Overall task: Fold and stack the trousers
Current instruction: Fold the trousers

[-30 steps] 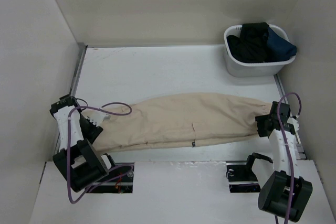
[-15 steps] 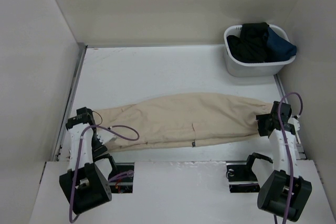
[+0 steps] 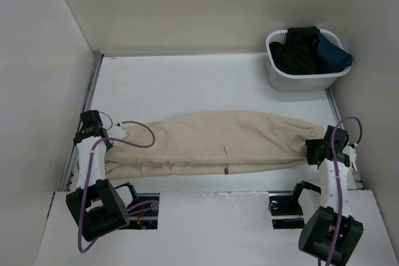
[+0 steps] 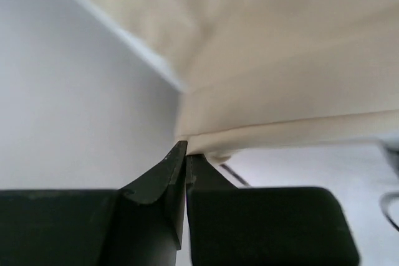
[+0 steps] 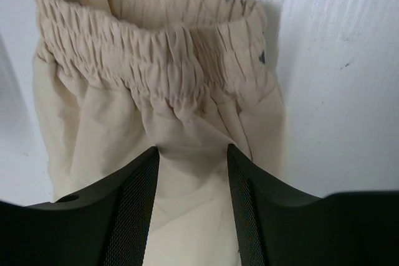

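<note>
Change: left gripper (image 4: 186, 156) has just snapped closed and now pinches the leg hem of the trousers (image 3: 218, 141). A moment ago it was spread and sat nearer on the left edge; now it's at the near corner of the cuffs. The right gripper (image 5: 190, 154) hasn't moved: jaws half spread, straddling cloth just below the waistband, not clamped (going by the wrist view). My read: cuff end secured, waist end not yet, first fold pending. Trousers lie flat on the near half of the table (image 3: 187, 79), long axis left-right, waistband pointing right, cuffs left.
</note>
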